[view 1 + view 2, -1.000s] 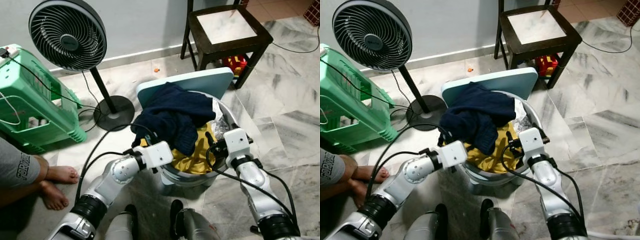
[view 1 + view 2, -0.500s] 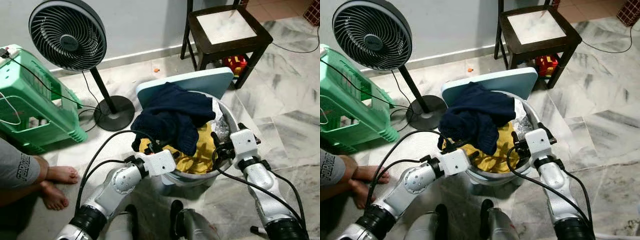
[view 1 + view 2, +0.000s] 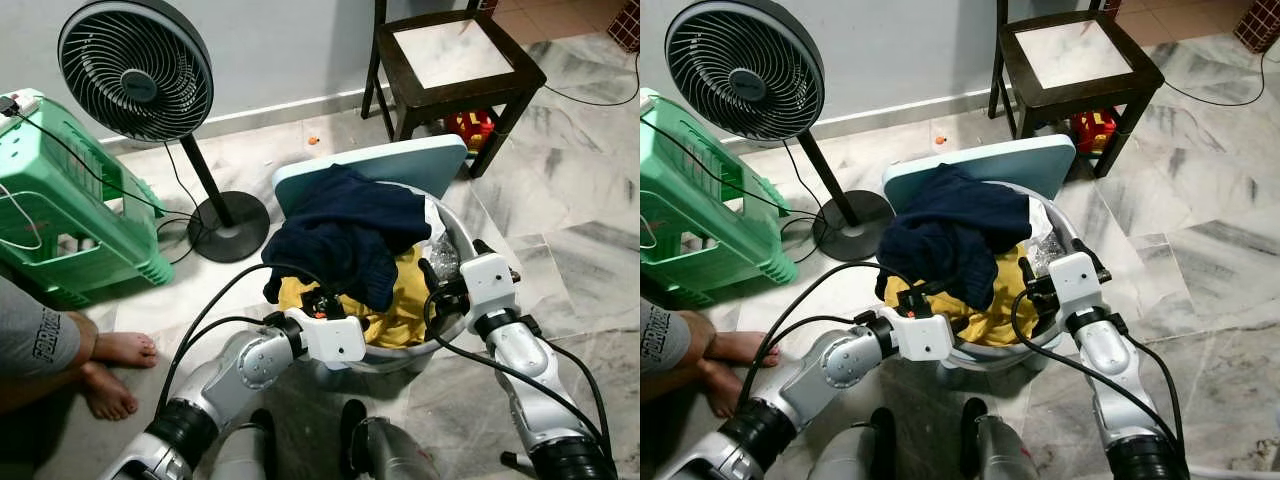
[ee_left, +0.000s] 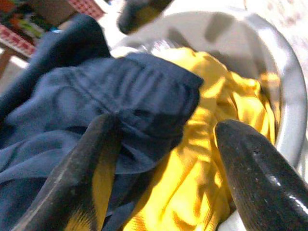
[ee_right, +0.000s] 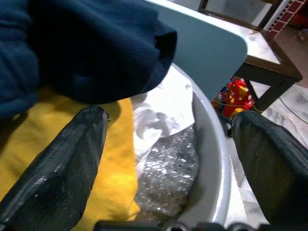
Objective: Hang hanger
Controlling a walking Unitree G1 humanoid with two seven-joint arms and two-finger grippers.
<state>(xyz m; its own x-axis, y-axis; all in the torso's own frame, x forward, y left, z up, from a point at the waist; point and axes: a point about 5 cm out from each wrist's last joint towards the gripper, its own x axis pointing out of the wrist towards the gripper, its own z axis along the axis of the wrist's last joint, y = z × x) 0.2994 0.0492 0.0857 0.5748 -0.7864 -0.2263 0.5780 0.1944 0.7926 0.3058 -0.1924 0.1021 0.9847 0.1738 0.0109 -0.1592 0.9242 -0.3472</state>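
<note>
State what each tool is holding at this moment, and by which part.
Nothing is held. The left tool is open over the navy garment and yellow cloth; the right tool is open at the basin rim.

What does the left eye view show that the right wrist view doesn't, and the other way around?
The left eye view takes in the standing fan, the green plastic stool, a person's feet and the left gripper at the basin's near edge. The right wrist view adds a close look at crumpled silvery wrap and white cloth against the basin's inner wall. Both share the grey basin, navy garment, yellow garment, dark wooden chair, red toy and open right gripper.
</note>
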